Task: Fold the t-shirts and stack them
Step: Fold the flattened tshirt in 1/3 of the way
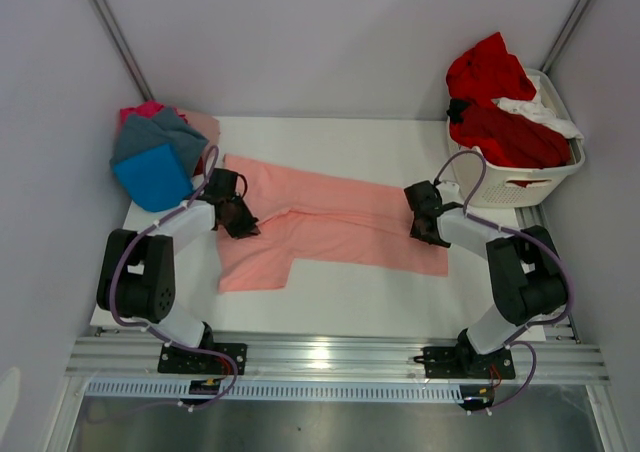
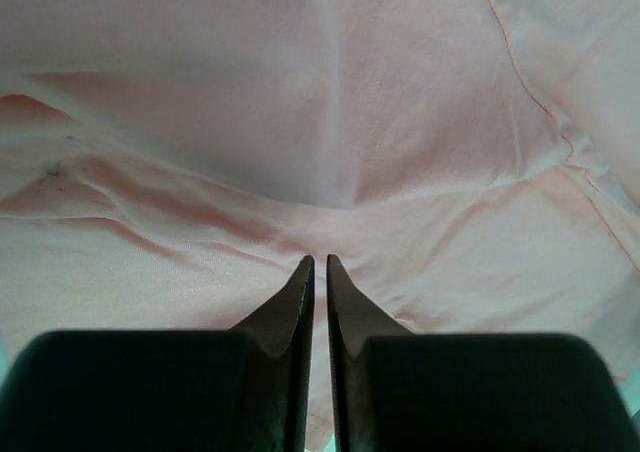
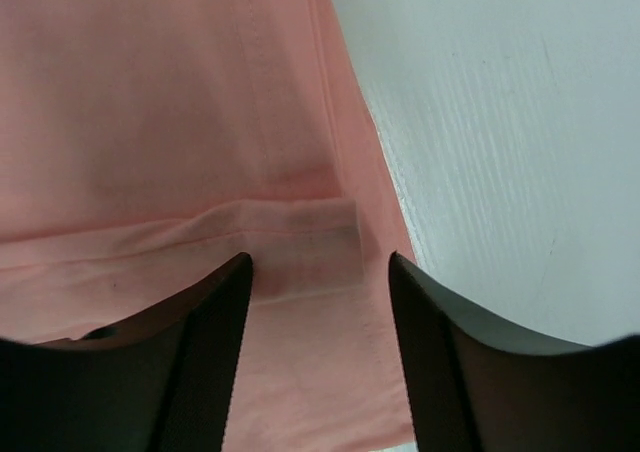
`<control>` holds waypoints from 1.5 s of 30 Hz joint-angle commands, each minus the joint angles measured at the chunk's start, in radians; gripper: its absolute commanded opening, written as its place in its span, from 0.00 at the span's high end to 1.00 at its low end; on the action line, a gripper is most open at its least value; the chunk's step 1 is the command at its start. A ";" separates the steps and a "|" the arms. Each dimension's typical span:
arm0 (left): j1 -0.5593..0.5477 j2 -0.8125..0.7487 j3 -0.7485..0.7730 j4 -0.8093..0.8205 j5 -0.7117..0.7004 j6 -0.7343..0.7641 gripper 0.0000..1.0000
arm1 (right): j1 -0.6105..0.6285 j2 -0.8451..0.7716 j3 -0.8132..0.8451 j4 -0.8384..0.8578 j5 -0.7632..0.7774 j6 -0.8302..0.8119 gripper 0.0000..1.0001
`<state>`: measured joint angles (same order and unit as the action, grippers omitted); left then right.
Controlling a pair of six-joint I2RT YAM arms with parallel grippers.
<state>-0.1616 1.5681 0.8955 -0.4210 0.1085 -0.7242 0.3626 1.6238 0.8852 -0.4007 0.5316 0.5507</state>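
Observation:
The salmon-pink t-shirt lies across the middle of the white table, its far side folded in lengthwise, with one sleeve pointing to the near left. My left gripper rests low on the shirt's left part. In the left wrist view its jaws are parted by only a thin slit, with wrinkled pink cloth under and beyond them. My right gripper is at the shirt's right end. Its jaws stand wide open over the hem corner, pinching nothing.
Folded t-shirts are stacked at the back left: bright blue, grey, magenta and pale pink. A white slatted basket at the back right holds red and white shirts. White walls close in both sides.

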 commanded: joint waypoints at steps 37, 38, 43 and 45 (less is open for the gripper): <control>-0.021 -0.023 0.003 -0.019 -0.036 0.020 0.99 | -0.036 -0.145 0.176 0.206 0.226 -0.201 1.00; -0.019 -0.016 0.005 -0.021 -0.033 0.020 1.00 | -0.048 -0.133 0.182 0.210 0.213 -0.202 1.00; -0.021 -0.010 0.005 -0.013 -0.024 0.019 0.99 | -0.085 0.013 0.354 0.137 0.202 -0.204 1.00; -0.021 -0.013 0.002 -0.016 -0.026 0.020 0.99 | -0.082 0.051 0.397 0.114 0.214 -0.202 1.00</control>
<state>-0.1749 1.5681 0.8955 -0.4366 0.0822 -0.7216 0.2794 1.6287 1.2076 -0.2798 0.6960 0.3626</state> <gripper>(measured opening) 0.005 0.009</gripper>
